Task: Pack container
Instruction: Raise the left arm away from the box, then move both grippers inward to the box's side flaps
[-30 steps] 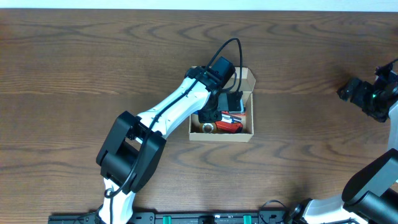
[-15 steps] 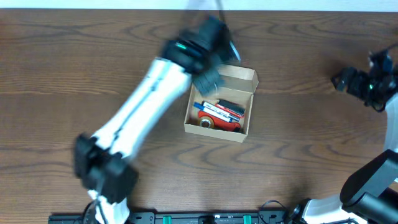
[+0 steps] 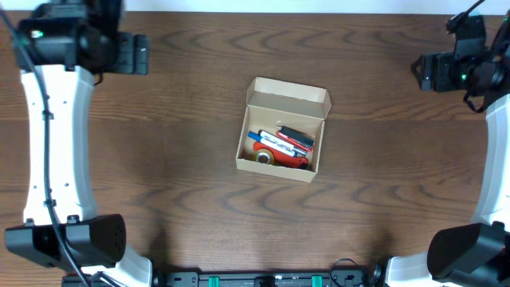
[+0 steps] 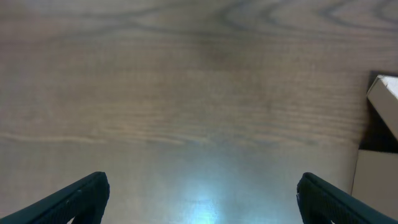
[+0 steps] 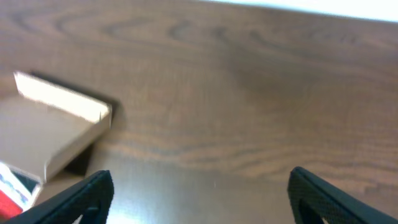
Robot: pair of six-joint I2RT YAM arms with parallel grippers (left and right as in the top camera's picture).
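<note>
- since 1 s ago: left arm has pulled out of the container (image 3: 275, 172) and swung to the far-left corner. box got nudged, now sits a bit skewed.
- left tool (image 3: 134, 54): jaws wide apart, empty; wrist view shows only bare surface (image 4: 186, 93) between them.
- right tool (image 3: 421, 72): also wide, empty, parked far right.
- container: mid surface, well apart from both tools, open side up, flap lid (image 3: 288, 97) standing at the far edge. markers (image 3: 280, 143) + tape roll (image 3: 264, 159) inside.
- handling, my guess: thin cardboard, light, walls flex, prob. slides on wood w/ any push. best hold = pinch the flap's free edge to fold it shut, 2nd tool bracing a side wall.
- orientation: long axis approx left-right, right end slightly nearer the robot. markers lie along it; hinge on the far long side.
</note>
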